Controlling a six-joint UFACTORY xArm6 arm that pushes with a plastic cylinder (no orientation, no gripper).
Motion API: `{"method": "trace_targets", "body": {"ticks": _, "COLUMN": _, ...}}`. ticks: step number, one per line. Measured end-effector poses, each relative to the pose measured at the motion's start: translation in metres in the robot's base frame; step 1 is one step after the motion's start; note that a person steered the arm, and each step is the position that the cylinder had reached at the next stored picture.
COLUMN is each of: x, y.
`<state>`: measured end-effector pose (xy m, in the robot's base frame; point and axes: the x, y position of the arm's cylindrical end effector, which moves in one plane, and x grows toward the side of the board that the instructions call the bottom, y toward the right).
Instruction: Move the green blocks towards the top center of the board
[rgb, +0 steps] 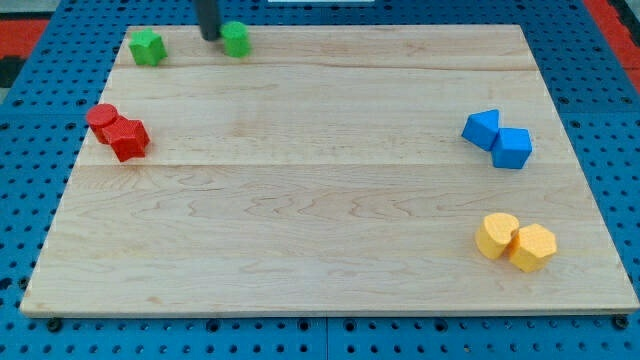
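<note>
Two green blocks lie near the view's top left of the wooden board (320, 200). A green star-shaped block (147, 47) is the one further left. A green rounded block (236, 40) lies to its right. My tip (210, 37) comes down from the top edge and stands right at the left side of the green rounded block, touching or nearly touching it. The star-shaped block is well apart to the left of my tip.
Two red blocks (118, 131) sit together at the board's left edge. Two blue blocks (498, 137) sit together at the right. Two yellow blocks (515, 241) sit together at the lower right. A blue pegboard (30, 120) surrounds the board.
</note>
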<state>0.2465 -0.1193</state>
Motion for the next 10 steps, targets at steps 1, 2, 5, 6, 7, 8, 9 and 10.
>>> {"method": "trace_targets", "body": {"ticks": 1, "x": 0.067, "y": 0.037}}
{"method": "trace_targets", "body": {"ticks": 2, "x": 0.058, "y": -0.069}}
{"method": "trace_targets", "body": {"ticks": 5, "x": -0.012, "y": -0.103}}
{"method": "trace_targets", "body": {"ticks": 6, "x": -0.010, "y": -0.014}}
{"method": "trace_targets", "body": {"ticks": 7, "x": 0.001, "y": -0.004}}
{"method": "trace_targets", "body": {"ticks": 8, "x": 0.097, "y": 0.014}}
{"method": "trace_targets", "body": {"ticks": 9, "x": 0.097, "y": 0.015}}
{"method": "trace_targets", "body": {"ticks": 10, "x": 0.097, "y": 0.015}}
